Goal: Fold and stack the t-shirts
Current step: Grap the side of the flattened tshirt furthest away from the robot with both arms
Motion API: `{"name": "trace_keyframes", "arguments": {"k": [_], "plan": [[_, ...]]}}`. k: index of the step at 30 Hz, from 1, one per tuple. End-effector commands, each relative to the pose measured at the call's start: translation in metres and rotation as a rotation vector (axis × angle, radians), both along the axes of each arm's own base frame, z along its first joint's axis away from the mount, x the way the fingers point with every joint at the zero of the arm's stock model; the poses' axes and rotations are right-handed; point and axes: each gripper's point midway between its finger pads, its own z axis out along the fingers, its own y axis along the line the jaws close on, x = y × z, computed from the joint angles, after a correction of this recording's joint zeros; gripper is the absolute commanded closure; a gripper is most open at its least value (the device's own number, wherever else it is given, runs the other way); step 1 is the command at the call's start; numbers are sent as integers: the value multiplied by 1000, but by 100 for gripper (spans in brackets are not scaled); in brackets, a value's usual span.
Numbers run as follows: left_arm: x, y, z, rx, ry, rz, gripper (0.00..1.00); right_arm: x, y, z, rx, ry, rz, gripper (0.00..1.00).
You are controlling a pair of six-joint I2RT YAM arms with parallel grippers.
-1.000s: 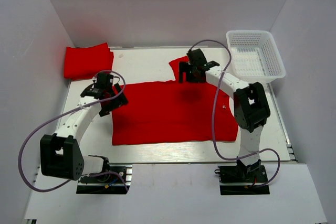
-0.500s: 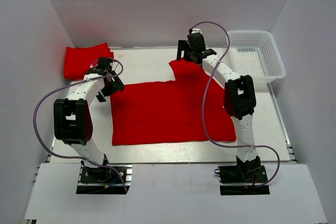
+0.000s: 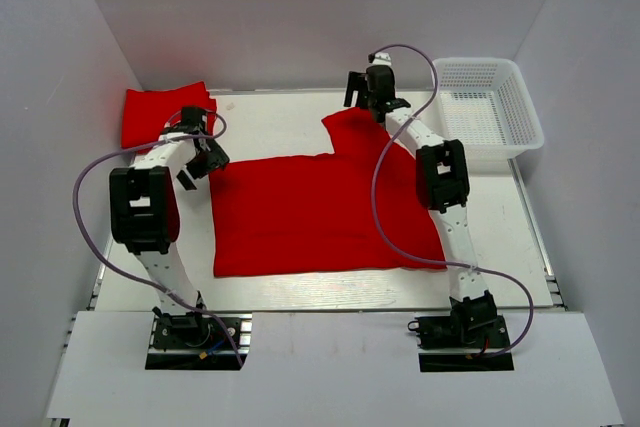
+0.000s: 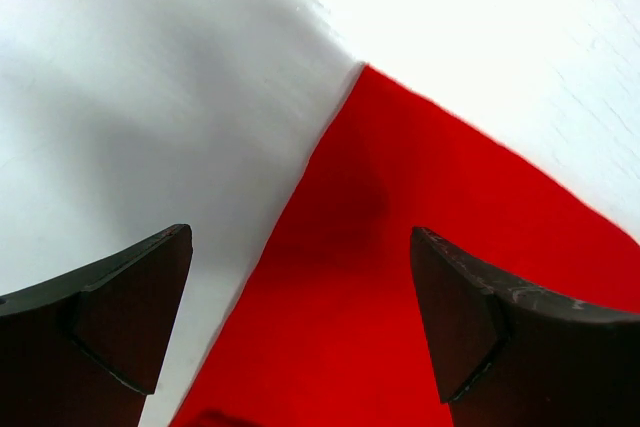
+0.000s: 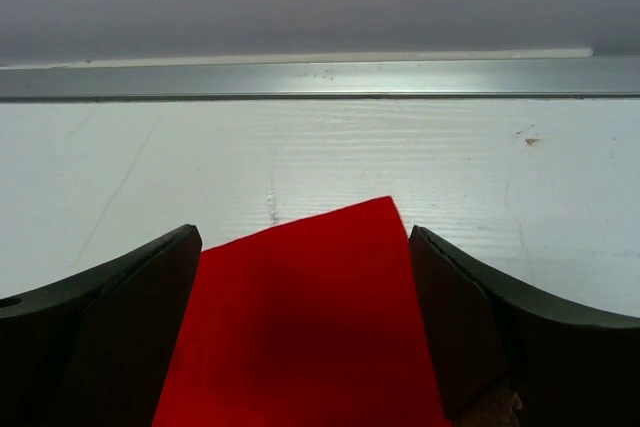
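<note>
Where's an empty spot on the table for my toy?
Best: the bare table at the back, between the folded shirt and the right hand. Also the strip right of the spread shirt, in front of the basket. Crowded: the left side, by the left hand.

one red t-shirt (image 3: 320, 212) lies spread out, a folded t-shirt (image 3: 150, 119) at far left.

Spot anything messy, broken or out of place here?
Nothing stands out. The spread bright red cloth t-shirt lies flat mid-table, one sleeve sticking out; a folded red t-shirt sits in the far left corner; the white plastic mesh basket stands upright, far right.
</note>
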Motion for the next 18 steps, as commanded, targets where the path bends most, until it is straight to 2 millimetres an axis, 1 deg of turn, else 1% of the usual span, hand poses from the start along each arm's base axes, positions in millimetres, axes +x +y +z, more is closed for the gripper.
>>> {"name": "trace_keyframes", "arguments": {"k": [1, 2, 3, 4, 5, 6, 8, 9, 10, 12, 13, 14, 15, 16, 17, 18], "plan": [[21, 6, 5, 31, -57, 8, 0, 27, -5, 20, -3, -141, -1, 10], [27, 3, 7, 17, -83, 1, 0, 28, -9, 11, -15, -130, -4, 10], [30, 1, 2, 5, -81, -4, 0, 33, -10, 19, -6, -146, -8, 10], [31, 1, -2, 5, -81, -4, 0, 34, -11, 8, -6, -133, -7, 10], [34, 1, -1, 5, -90, -4, 0, 37, -14, 4, -1, -135, -15, 10], [35, 3, -7, 13, -76, 0, 0, 36, -12, 2, 17, -129, -9, 10], [37, 3, -8, 13, -76, 0, 0, 37, -10, -6, 29, -123, 6, 10], [40, 3, -10, 13, -74, 0, 0, 37, -9, -6, 33, -122, 11, 10], [39, 3, -16, 13, -62, 0, 0, 36, -9, -11, 29, -113, 11, 10], [44, -2, -15, -10, -81, -11, 0, 35, -8, -9, 23, -113, 20, 10], [43, -3, -21, -18, -74, -15, 0, 34, -7, -11, 17, -110, 25, 10], [45, -5, -24, -27, -78, -19, 0, 33, -8, -8, 7, -112, 28, 10], [46, -7, -24, -39, -81, -14, 0, 32, -10, -14, -1, -95, 29, 10], [45, -10, -29, -53, -69, -20, 0, 31, -10, -14, -1, -92, 37, 12], [47, -10, -29, -53, -79, -20, 0, 29, -8, -14, 0, -85, 59, 14], [46, -12, -34, -66, -67, -26, 0, 29, -7, -14, -5, -84, 67, 15]]}}
